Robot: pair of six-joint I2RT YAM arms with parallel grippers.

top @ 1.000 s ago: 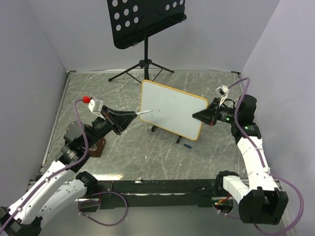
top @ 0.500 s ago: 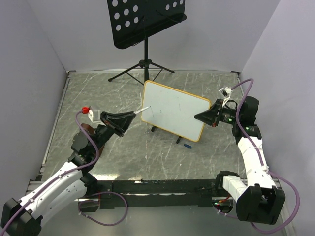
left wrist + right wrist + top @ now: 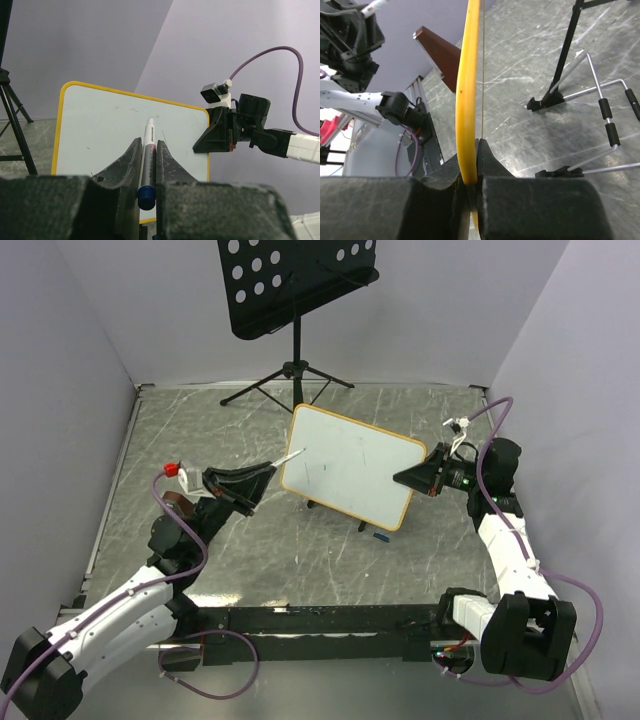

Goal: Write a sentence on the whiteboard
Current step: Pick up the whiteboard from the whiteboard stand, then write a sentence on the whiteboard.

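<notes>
The whiteboard (image 3: 350, 470) stands tilted on its black feet mid-table, thin yellowish frame round a white face (image 3: 105, 130). Only faint stray specks mark that face; the sentence does not show. My left gripper (image 3: 268, 472) is shut on a marker (image 3: 148, 150) with a white barrel and blue end, whose tip (image 3: 298, 452) points at the board's upper left edge. Whether it touches I cannot tell. My right gripper (image 3: 402, 478) is shut on the board's right edge; the right wrist view shows the yellow rim (image 3: 469, 85) pinched between the right gripper (image 3: 475, 146) fingers.
A black perforated music stand (image 3: 295, 285) on a tripod stands behind the board, its legs (image 3: 565, 75) close to the board's wire feet (image 3: 607, 120). A small blue cap (image 3: 380, 536) lies in front of the board. A brown block (image 3: 192, 535) sits by the left arm.
The left arm drew back and lower to the left while the marker tip rose toward the board's upper left edge. The board swung slightly. The right gripper kept its hold.
</notes>
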